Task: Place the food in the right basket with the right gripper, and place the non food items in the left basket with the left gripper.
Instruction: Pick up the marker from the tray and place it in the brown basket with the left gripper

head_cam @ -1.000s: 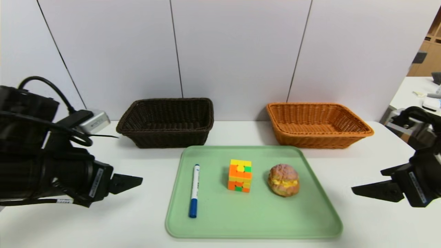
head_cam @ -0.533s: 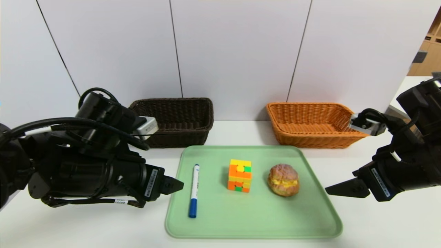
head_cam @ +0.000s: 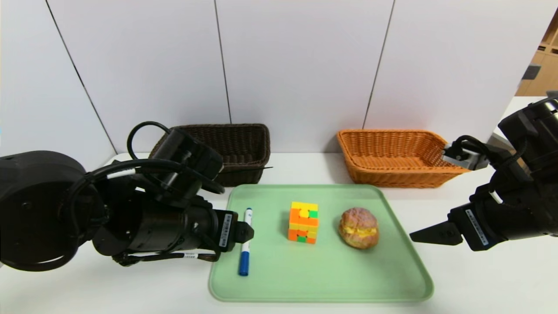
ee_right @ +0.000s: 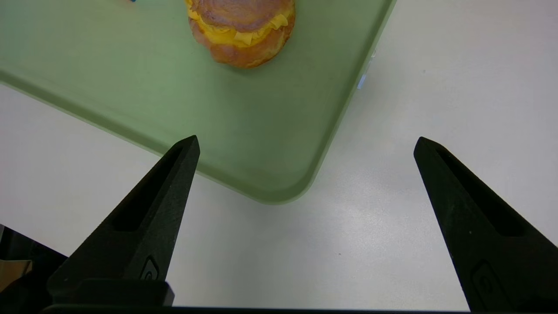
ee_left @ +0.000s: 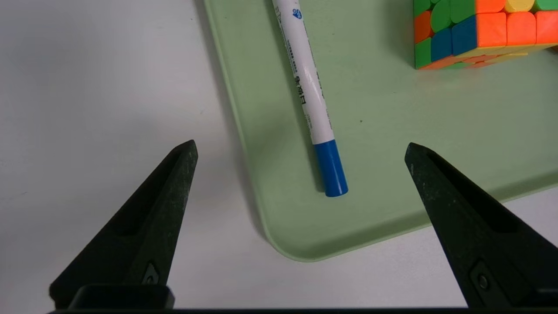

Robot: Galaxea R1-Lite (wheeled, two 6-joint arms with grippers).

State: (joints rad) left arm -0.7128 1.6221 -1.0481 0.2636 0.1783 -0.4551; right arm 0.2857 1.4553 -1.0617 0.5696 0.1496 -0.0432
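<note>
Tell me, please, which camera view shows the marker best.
The left wrist view: the marker lies unobstructed between the open left gripper's fingers, print legible. The head view shows it partly covered; the right wrist view lacks it.

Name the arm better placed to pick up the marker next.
Left, I'd judge: the left end effector is open above the marker and the tray's near-left corner. The right end effector is open too, but beyond the burger and cube.

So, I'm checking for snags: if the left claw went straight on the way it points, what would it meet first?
Probably the marker, its blue-capped end lying between the left claw's open jaws, though depth is unclear.
</note>
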